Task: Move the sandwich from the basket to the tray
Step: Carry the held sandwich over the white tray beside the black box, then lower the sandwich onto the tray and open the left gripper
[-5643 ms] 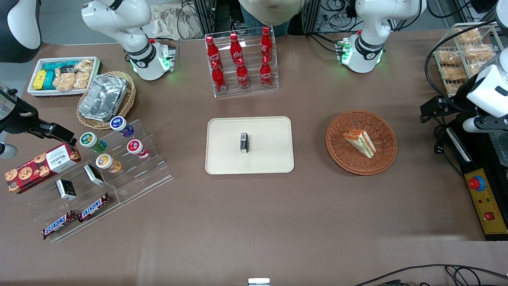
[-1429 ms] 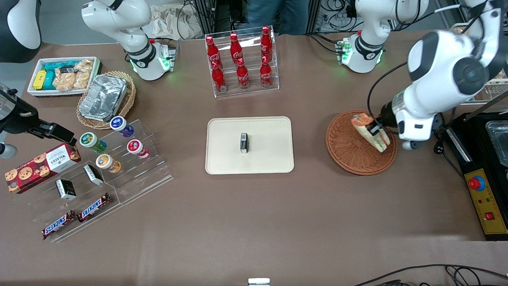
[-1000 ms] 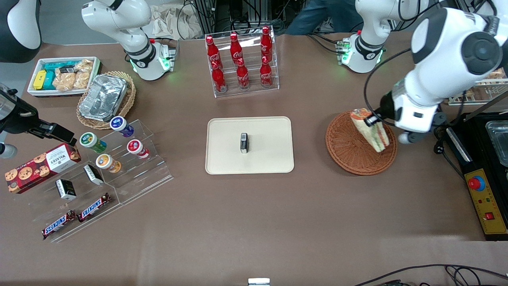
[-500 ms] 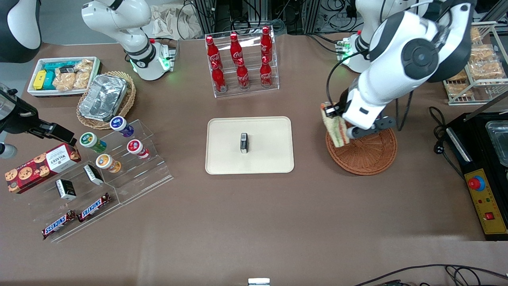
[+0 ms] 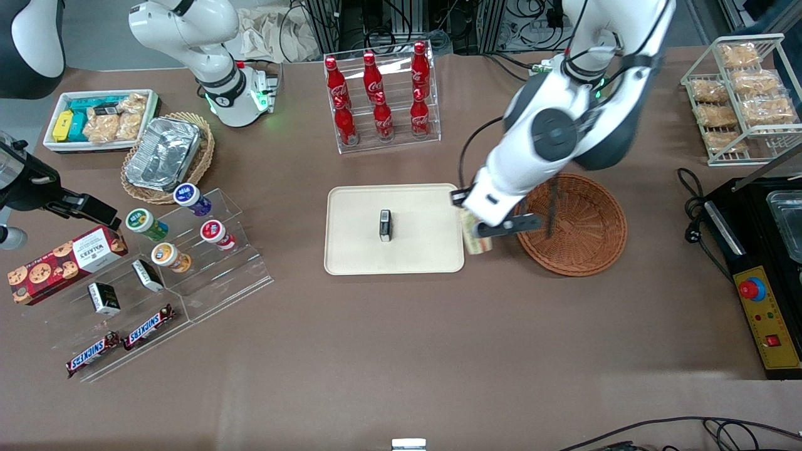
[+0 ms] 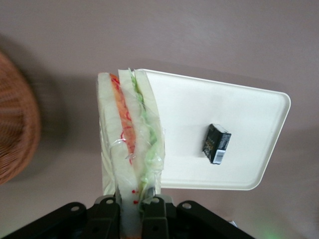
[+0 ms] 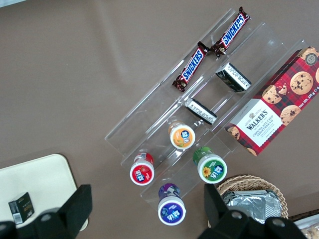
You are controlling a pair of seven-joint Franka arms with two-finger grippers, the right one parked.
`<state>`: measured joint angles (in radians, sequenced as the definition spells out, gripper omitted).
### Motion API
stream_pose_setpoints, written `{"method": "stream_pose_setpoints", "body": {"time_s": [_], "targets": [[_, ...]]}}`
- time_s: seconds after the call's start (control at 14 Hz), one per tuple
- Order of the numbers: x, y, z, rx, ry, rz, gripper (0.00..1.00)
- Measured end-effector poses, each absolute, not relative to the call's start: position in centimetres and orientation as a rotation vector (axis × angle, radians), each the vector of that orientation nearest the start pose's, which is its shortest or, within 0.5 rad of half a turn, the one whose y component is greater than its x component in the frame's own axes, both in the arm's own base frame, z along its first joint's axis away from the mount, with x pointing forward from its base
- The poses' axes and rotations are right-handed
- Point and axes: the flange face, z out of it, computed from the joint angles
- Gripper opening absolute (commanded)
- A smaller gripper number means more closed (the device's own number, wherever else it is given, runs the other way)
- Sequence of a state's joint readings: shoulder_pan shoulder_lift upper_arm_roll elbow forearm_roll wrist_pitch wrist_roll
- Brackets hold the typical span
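Observation:
My left gripper point(image 5: 477, 233) is shut on the sandwich point(image 6: 130, 137), a wrapped wedge of pale bread with orange, red and green layers, and holds it in the air. In the front view the sandwich point(image 5: 474, 241) hangs between the cream tray point(image 5: 357, 250) and the reddish-brown wicker basket point(image 5: 589, 232), over the tray's rim on the basket's side. In the left wrist view my gripper point(image 6: 130, 209) pinches the wedge's wide end, with the tray point(image 6: 189, 114) beneath its tip and the basket point(image 6: 15, 134) at the edge. The basket holds nothing.
A small black box point(image 5: 385, 225) stands in the middle of the tray, also seen in the left wrist view point(image 6: 216, 143). A clear rack of red cola bottles point(image 5: 380, 94) stands farther from the front camera than the tray. A wire rack of bagged pastries point(image 5: 739, 94) stands toward the working arm's end.
My gripper lifted the sandwich out of the basket and carried it sideways toward the tray; it now hangs at the tray's edge. The basket is left empty.

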<state>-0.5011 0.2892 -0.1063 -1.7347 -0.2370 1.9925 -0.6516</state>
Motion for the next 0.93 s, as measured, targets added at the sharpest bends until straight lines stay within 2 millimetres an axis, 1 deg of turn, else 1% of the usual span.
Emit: {"method": "stream_pose_setpoints", "body": {"time_s": [0.14, 0.21, 0.36, 0.5, 0.64, 0.71, 0.79, 0.86, 0.93], "targets": [[51.1, -38.9, 37.9, -3.298, -0.147, 0.297, 0.00], [50.9, -39.4, 36.4, -3.297, -0.106, 0.299, 0.00], [50.1, -40.3, 33.1, -3.298, -0.061, 0.285, 0.00], [49.0, -40.8, 29.9, -3.295, -0.053, 0.268, 0.00], [48.5, -40.7, 27.6, -3.285, -0.053, 0.275, 0.00], [48.4, -40.6, 27.0, -3.281, -0.047, 0.283, 0.00], [48.4, -40.6, 26.6, -3.277, -0.036, 0.290, 0.05], [48.3, -40.6, 26.3, -3.275, -0.028, 0.295, 0.56], [48.3, -40.6, 26.1, -3.274, -0.022, 0.298, 1.00]]}}
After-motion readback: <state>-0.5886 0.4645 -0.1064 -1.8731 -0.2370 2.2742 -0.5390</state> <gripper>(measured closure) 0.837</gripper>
